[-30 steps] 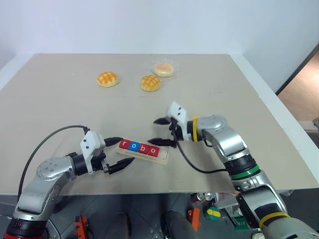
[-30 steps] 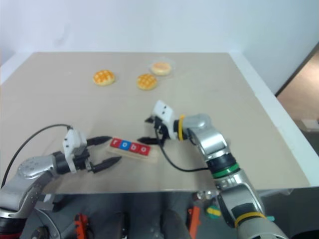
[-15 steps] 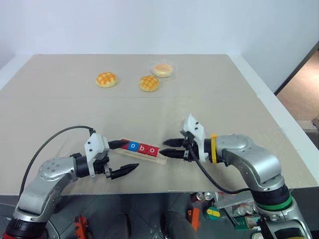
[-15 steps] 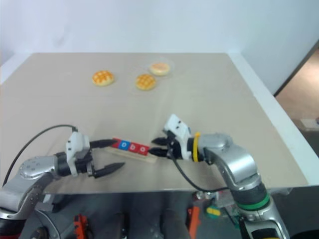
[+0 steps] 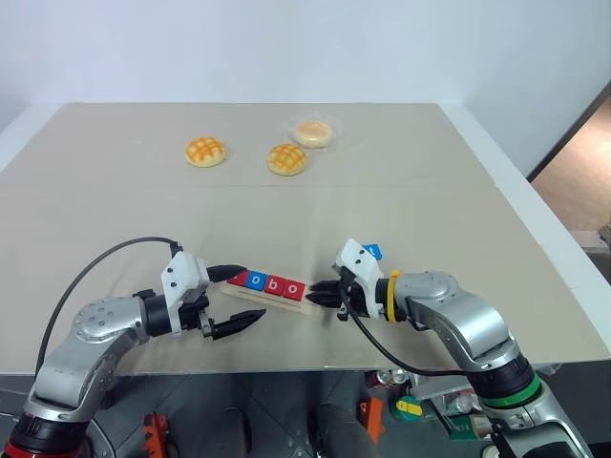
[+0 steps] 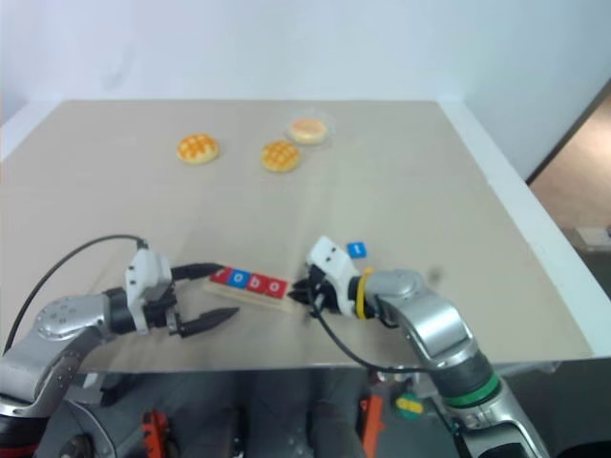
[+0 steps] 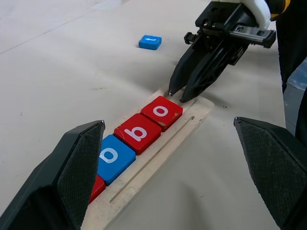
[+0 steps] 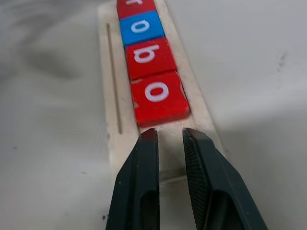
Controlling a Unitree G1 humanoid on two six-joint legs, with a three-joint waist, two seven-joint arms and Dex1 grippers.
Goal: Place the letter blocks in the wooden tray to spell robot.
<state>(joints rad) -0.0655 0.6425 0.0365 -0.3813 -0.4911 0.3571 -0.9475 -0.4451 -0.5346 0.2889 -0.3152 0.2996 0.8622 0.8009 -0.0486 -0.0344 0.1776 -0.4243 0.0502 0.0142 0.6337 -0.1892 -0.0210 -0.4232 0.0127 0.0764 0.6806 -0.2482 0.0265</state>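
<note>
Near the front edge of the beige table (image 5: 401, 191) lies the wooden tray (image 7: 188, 125), carrying four letter blocks (image 7: 139, 132) in a row: a red one partly hidden, a blue "o", a red "b" and a red "o", with the slot at the tray's right end bare. At that bare end sits the right gripper (image 8: 169, 136), its two black fingers nearly together with a narrow gap, tips just beside the last red "o" and grasping nothing. Spread wide around the tray's other end is the left gripper (image 5: 232, 302), one finger beyond the strip and one on its near side, also holding nothing. A loose blue block (image 5: 373, 251) lies on the table past the right gripper, apart from the tray. Far back on the tabletop rest two golden crosshatched buns (image 5: 206, 151) and a third bun in a clear wrapper (image 5: 313, 133). Pale walls rise behind the table, and a strip of brown floor shows at the right. From the right wrist view the letters and the thin groove along the tray read clearly; from the left wrist view the loose blue block's letter cannot be made out.
</note>
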